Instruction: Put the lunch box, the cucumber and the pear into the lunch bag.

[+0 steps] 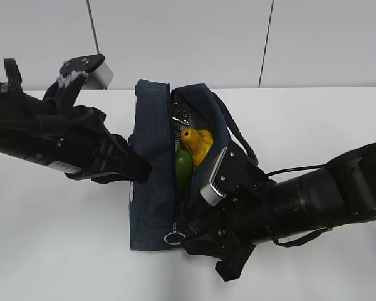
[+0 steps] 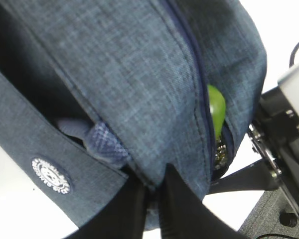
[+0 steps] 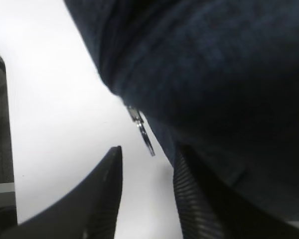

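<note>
Now we have the lunch bag lying on the white counter with its long axis running away from us, zipper slit open along the top. Inside the opening the pear sits at the far end and the cucumber just nearer, the two touching; the lunch box is not visible, so we cannot tell whether it lies beneath them.

Our left tool comes in from the bag's left flank, and its fingers look pinched together on a fold of the navy cloth at the side panel. Our right tool lies at the bag's near end, jaws parted and empty, one finger pressed against the fabric; the zipper ring hangs just ahead of the gap, apart from both fingers.

We judge the coming move turns on that ring: it lies nearest the right tool, directly in front of it. The slit runs away from it, lengthwise. Open counter lies on both sides, though the right arm crowds the bag's near right corner.
</note>
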`<state>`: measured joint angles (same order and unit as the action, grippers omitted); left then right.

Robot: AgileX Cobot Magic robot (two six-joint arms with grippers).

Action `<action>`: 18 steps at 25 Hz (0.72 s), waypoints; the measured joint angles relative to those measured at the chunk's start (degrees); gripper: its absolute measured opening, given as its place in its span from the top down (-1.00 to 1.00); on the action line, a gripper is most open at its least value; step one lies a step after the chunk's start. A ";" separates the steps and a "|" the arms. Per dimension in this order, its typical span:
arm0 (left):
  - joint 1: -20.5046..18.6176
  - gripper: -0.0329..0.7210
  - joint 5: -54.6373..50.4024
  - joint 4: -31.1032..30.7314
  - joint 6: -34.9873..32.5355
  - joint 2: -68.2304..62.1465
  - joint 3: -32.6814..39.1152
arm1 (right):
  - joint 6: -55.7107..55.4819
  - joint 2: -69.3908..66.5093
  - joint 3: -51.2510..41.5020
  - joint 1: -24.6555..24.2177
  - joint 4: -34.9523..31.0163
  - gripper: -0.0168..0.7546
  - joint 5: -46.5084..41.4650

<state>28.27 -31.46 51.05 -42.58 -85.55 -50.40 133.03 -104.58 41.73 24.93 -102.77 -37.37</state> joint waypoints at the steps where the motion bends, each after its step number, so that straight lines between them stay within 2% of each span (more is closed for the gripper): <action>1: 0.00 0.90 0.00 0.00 0.00 0.00 0.00 | 0.00 -0.12 0.00 0.00 0.00 0.22 -0.35; 18: 0.00 0.90 -0.06 0.21 -0.05 0.00 0.00 | 0.29 -1.89 1.09 0.00 0.00 0.22 -1.89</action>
<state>28.27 -31.52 51.26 -42.64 -85.55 -50.40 133.32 -106.47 42.82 24.93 -102.77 -39.26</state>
